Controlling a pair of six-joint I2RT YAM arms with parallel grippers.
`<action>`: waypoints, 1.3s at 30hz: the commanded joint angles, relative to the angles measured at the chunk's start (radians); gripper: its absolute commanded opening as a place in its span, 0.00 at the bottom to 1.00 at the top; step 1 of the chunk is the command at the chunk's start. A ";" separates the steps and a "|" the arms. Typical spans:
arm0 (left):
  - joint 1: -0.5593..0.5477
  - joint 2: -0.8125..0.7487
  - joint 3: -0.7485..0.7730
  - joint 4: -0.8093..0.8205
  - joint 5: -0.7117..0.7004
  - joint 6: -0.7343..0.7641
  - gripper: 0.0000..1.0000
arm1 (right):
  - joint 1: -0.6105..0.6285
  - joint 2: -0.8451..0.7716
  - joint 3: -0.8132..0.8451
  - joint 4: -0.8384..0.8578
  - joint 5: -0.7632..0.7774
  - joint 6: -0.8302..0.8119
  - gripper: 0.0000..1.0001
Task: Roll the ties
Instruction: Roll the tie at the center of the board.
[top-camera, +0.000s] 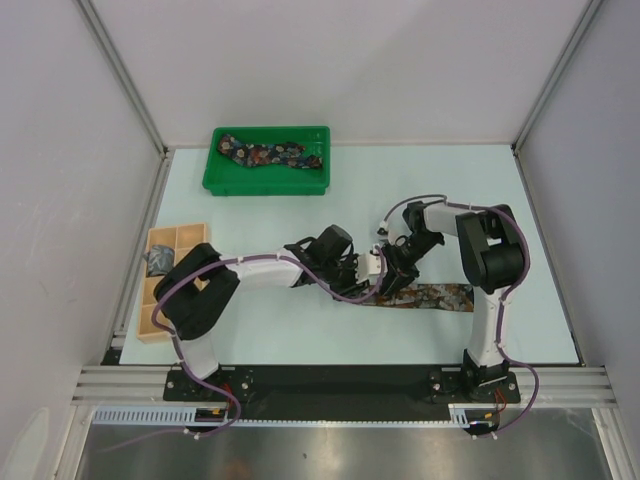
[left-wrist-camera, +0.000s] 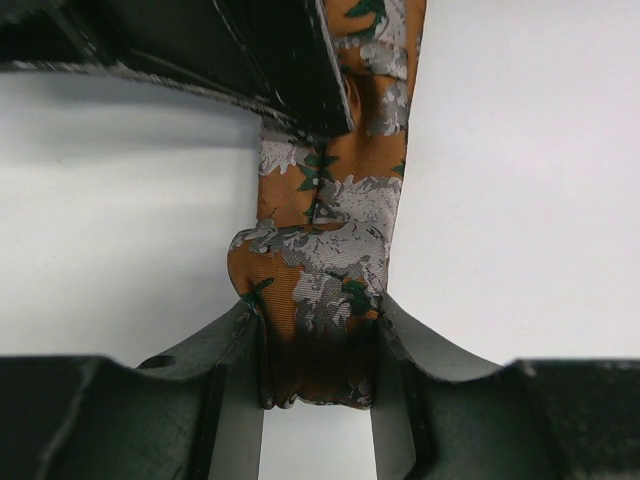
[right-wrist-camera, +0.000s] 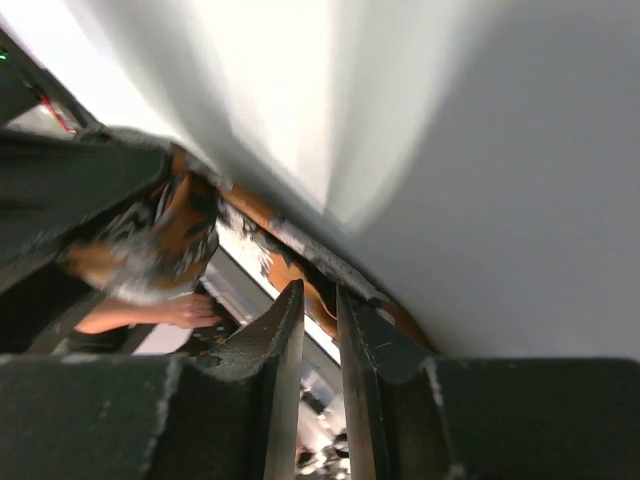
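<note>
At the near side of the pale table (top-camera: 300, 335), right of centre, a long rust-brown necktie printed with grey and green leaves (top-camera: 445, 298) lies flat, running left to right between the two arms. Its left end is turned over on itself into a small fold.

The left fingers (top-camera: 366, 274) reach in from the left and pinch that folded end between them. In the left wrist view the bunched fabric (left-wrist-camera: 325, 270) sits squeezed between the two dark fingers (left-wrist-camera: 245, 345), and the rest of the strip runs away from them along the table.

The right fingers (top-camera: 398, 278) come down just right of the left ones, over the same stretch of tie. In the right wrist view they (right-wrist-camera: 285, 320) are drawn close together with only a thin slit between. Orange fabric (right-wrist-camera: 150, 240) shows beside and just past their tips, but I cannot tell whether any of it is caught.

Further left, at the table's left edge, stands a tan wooden compartment box (top-camera: 158, 322). A grey-blue rolled tie (top-camera: 160, 262) sits in one of its far compartments.

At the far side a green plastic tray (top-camera: 215, 180) holds a dark navy floral tie (top-camera: 275, 155), lying loosely along it.
</note>
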 joint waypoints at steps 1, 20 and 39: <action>0.017 0.031 0.018 -0.094 -0.063 0.027 0.14 | -0.015 -0.070 0.024 0.025 0.163 -0.110 0.27; 0.020 0.060 0.049 -0.080 -0.080 -0.063 0.13 | -0.024 -0.071 -0.040 0.013 0.243 -0.196 0.23; 0.029 -0.042 -0.036 -0.069 0.086 0.122 0.13 | -0.029 0.012 0.029 0.043 0.364 -0.175 0.22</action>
